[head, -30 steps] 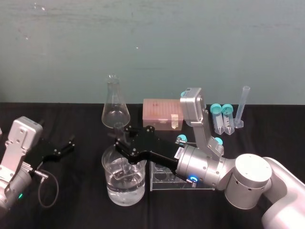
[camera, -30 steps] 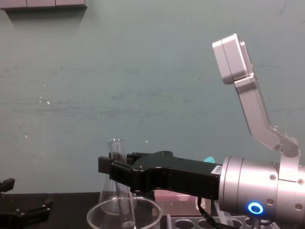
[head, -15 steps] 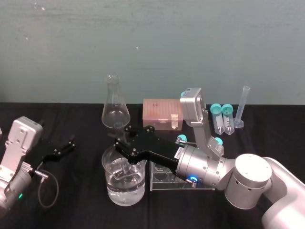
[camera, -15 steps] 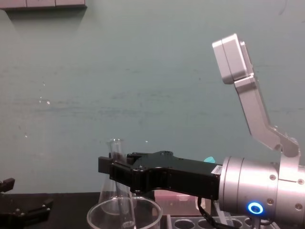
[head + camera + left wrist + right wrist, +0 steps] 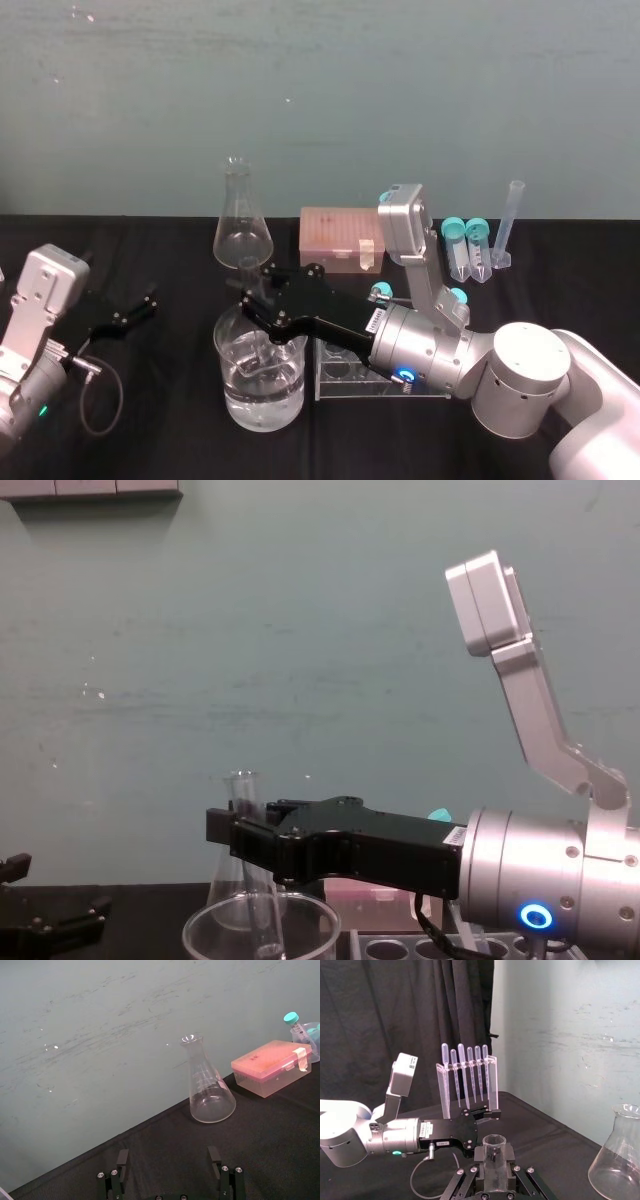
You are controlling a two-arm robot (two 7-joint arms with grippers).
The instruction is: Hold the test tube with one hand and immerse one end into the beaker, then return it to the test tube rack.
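As the right gripper [image 5: 250, 296] clamps the test tube [image 5: 493, 1154], its lower end dipped in the beaker [image 5: 230, 385], next should come a straight lift to the test tube rack [image 5: 338, 375] just beside the beaker; the left gripper [image 5: 143, 303] idles open.

Scuffed teal wall [image 5: 420, 90], black-draped table [image 5: 150, 250]

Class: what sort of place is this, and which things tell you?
Probably a chemistry lab bench: conical flask, test tube rack, and a beaker of liquid where the right gripper dips a test tube; left gripper parked open.
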